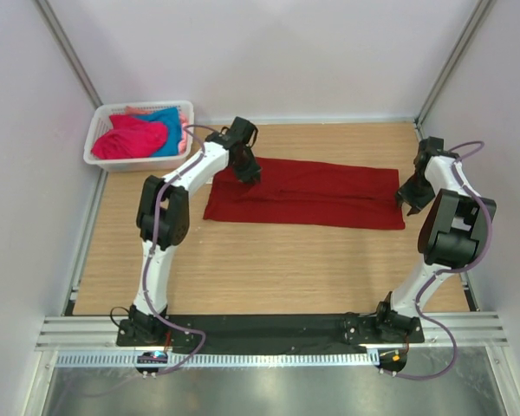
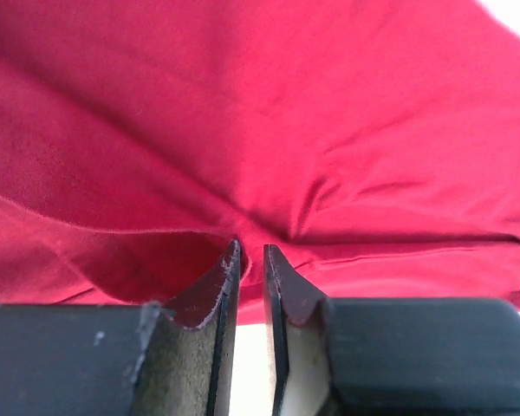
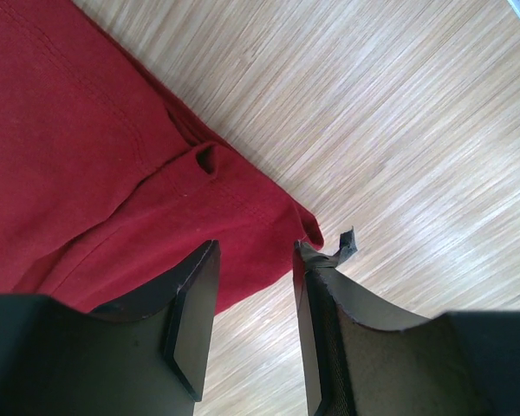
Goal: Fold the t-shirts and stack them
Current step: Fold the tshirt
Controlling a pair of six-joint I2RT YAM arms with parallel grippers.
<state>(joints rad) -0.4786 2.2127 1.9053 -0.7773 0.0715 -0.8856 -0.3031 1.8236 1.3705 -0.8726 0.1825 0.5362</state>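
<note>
A dark red t-shirt lies folded into a long strip across the middle of the table. My left gripper hovers over it near the left end. In the left wrist view the narrow jaws of the left gripper hover over the red cloth, and wrinkles run toward the tips. My right gripper hovers at the strip's right end. In the right wrist view the right gripper is open, and the shirt's hemmed corner lies just beyond the tips. A bright pink t-shirt and a turquoise one lie crumpled in the basket.
The white lattice basket stands at the far left corner of the wooden table. White walls with metal rails close in the left, right and back sides. A black base plate carries both arms at the near edge.
</note>
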